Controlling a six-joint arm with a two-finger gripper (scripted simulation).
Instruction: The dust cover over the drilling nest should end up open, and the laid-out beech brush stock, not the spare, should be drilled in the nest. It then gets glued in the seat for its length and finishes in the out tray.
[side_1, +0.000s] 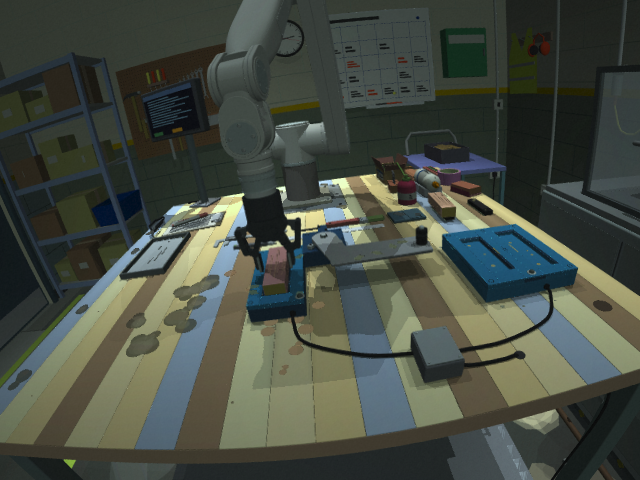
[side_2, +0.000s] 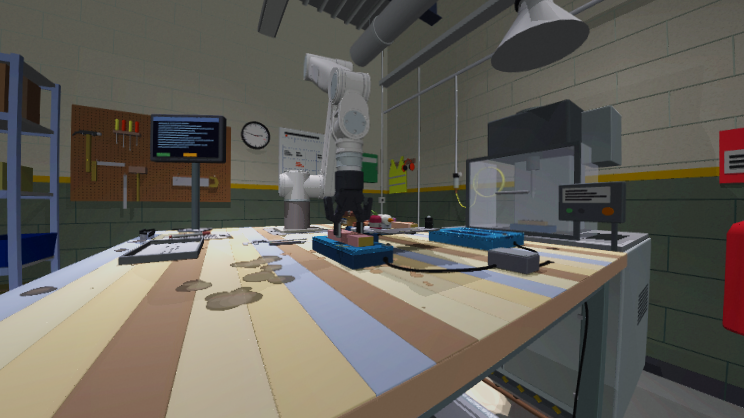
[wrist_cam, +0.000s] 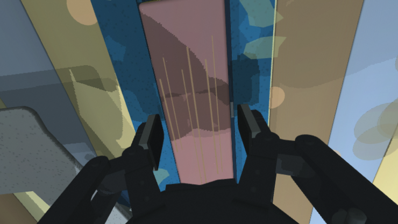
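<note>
My gripper (side_1: 270, 251) (wrist_cam: 199, 131) (side_2: 347, 224) stands low over the blue drilling nest (side_1: 276, 292) (side_2: 352, 249), its fingers open on either side of the pinkish beech brush stock (side_1: 275, 268) (wrist_cam: 192, 92) (side_2: 355, 238), which lies lengthwise in the nest's channel. The grey dust cover (side_1: 369, 250) is swung aside to the right of the nest on its pivot. The spare stock (side_1: 442, 204) lies at the far right of the table. The blue gluing block with two seats (side_1: 507, 258) (side_2: 475, 237) sits to the right.
Behind the nest stand the arm's base (side_1: 301, 178), scattered tools and a red can (side_1: 407, 191). A grey box (side_1: 437, 353) with black cables lies in front. A flat tray (side_1: 156, 254) (side_2: 161, 249) sits at the left edge.
</note>
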